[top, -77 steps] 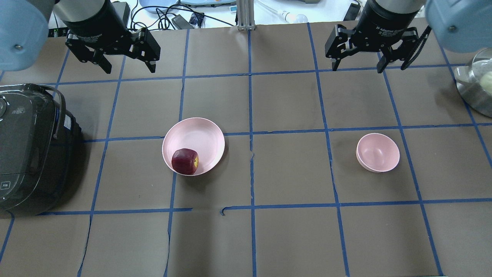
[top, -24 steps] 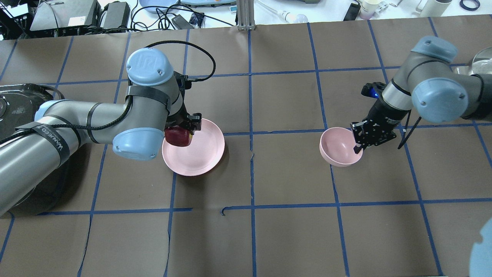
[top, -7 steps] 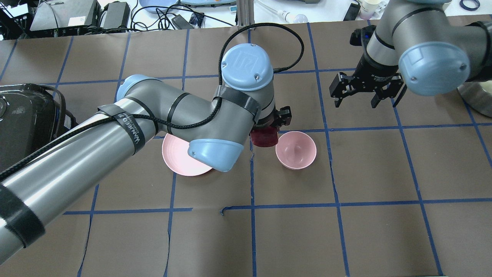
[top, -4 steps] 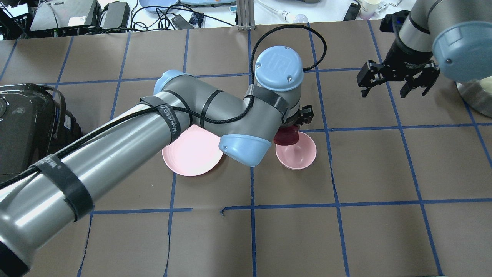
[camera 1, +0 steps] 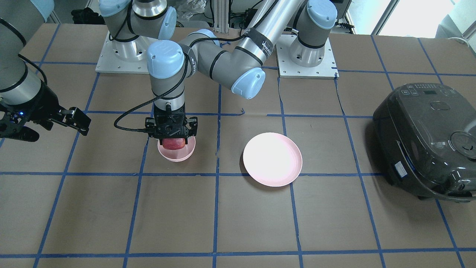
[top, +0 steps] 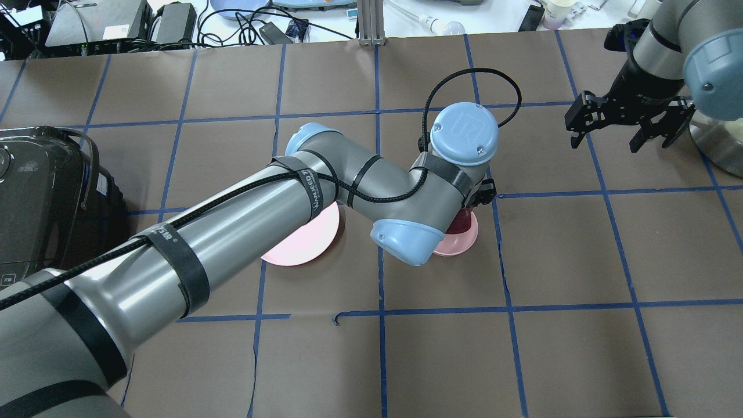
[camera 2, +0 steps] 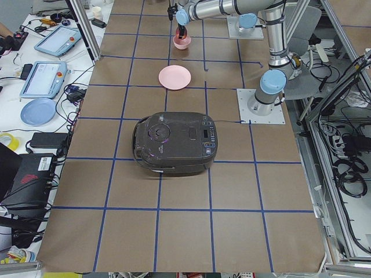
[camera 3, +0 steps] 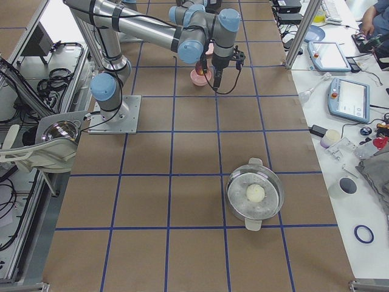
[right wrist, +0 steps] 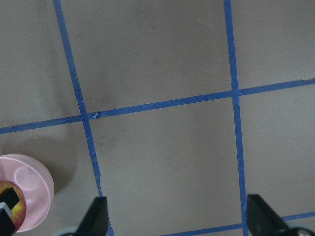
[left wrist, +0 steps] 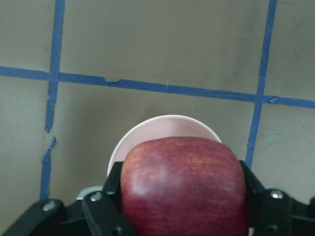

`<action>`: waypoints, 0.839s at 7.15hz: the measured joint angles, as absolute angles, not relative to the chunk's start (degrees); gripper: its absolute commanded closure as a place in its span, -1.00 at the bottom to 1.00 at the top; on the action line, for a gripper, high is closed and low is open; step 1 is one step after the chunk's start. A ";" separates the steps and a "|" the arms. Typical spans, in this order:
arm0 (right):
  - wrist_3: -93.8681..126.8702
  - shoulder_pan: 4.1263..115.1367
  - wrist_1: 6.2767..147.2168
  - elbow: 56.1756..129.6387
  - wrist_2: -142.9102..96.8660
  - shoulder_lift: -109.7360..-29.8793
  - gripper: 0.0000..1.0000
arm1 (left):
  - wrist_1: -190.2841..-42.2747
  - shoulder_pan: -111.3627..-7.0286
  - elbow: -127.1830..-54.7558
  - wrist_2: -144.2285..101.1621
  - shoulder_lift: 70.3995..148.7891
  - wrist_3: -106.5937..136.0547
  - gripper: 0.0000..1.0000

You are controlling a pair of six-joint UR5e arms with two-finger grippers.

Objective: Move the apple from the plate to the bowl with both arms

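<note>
My left gripper (camera 1: 172,131) is shut on the dark red apple (camera 1: 173,143) and holds it just over the small pink bowl (camera 1: 176,153). In the left wrist view the apple (left wrist: 183,184) sits between the black fingers (left wrist: 109,192), with the bowl's rim (left wrist: 165,127) below it. In the overhead view the left arm hides most of the bowl (top: 464,242). The pink plate (camera 1: 272,159) lies bare beside the bowl. My right gripper (top: 630,132) is open and empty, well off to the bowl's far right; its wrist view shows the bowl (right wrist: 29,189) at the lower left.
A black rice cooker (camera 1: 427,141) stands at the table's left end. A steel pot with a glass lid (camera 3: 255,194) stands at the right end, close to the right gripper. Blue tape lines grid the brown table (top: 569,348).
My left gripper has carried the apple from the pink plate to right over the bowl. My right gripper has moved further right, away from the bowl, still open.
</note>
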State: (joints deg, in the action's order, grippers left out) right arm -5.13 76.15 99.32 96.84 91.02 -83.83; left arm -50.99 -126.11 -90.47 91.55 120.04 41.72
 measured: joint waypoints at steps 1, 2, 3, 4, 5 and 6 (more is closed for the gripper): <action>-5.10 76.07 99.26 96.85 91.04 -83.86 -1.00 | -51.04 -126.16 -90.49 91.91 120.49 41.10 -0.22; -5.12 76.05 99.22 96.85 91.05 -83.88 -1.00 | -51.19 -126.22 -90.52 92.04 120.81 40.31 -0.49; -5.13 76.03 99.25 96.86 91.01 -83.91 -1.00 | -51.32 -126.26 -90.52 92.08 120.95 39.89 -0.99; -5.12 76.03 99.39 96.84 90.92 -84.04 -1.00 | -51.30 -126.28 -90.55 92.08 120.90 39.81 -1.00; -5.10 76.03 99.47 96.80 90.84 -84.22 -1.00 | -51.17 -126.29 -90.59 92.07 120.72 39.85 -1.00; -5.10 76.03 99.51 96.69 90.83 -84.39 -1.00 | -51.13 -126.26 -90.60 92.09 120.17 39.80 -1.00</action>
State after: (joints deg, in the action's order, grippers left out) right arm -5.10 76.03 99.51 96.69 90.83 -84.39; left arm -51.13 -126.26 -90.60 92.09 120.17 39.80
